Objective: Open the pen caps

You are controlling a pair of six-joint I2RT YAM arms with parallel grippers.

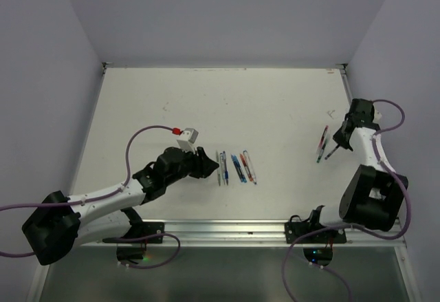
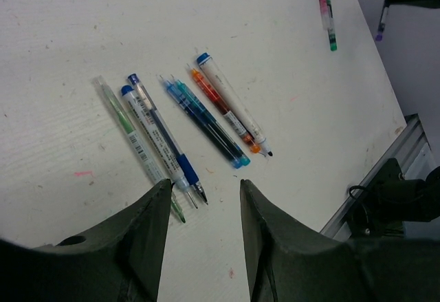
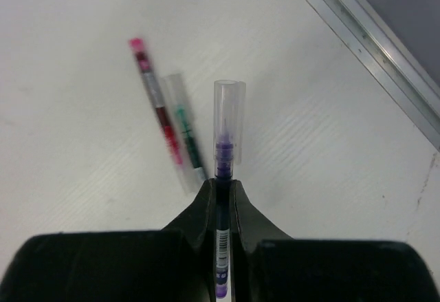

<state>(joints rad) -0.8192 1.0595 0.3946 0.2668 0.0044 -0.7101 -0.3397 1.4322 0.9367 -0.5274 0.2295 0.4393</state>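
Purple ink shows through the barrel of the purple pen (image 3: 223, 161) that your right gripper (image 3: 221, 190) has pinched, its jaws closed tight on the shaft just behind the nib end. The clear cap (image 3: 229, 106) sits seated over the tip, pointing away from the wrist and free of the jaws. Just to its left on the table (image 3: 323, 151), a pink pen (image 3: 155, 95) and a green pen (image 3: 187, 137) lie side by side, touching or nearly so. Your left gripper (image 2: 205, 202) hangs well apart across the table, jaws spread and holding nothing, above the near ends of a row of pens (image 2: 185, 126). Whether those carry caps is hard to tell.

You look to be at the grasp stage on this pen, with the barrel secured and the cap not yet off. The next move likely calls for bringing the two arms together so the left gripper can close on the clear cap alone. It should then pull straight along the pen's axis, without bending the thin barrel.
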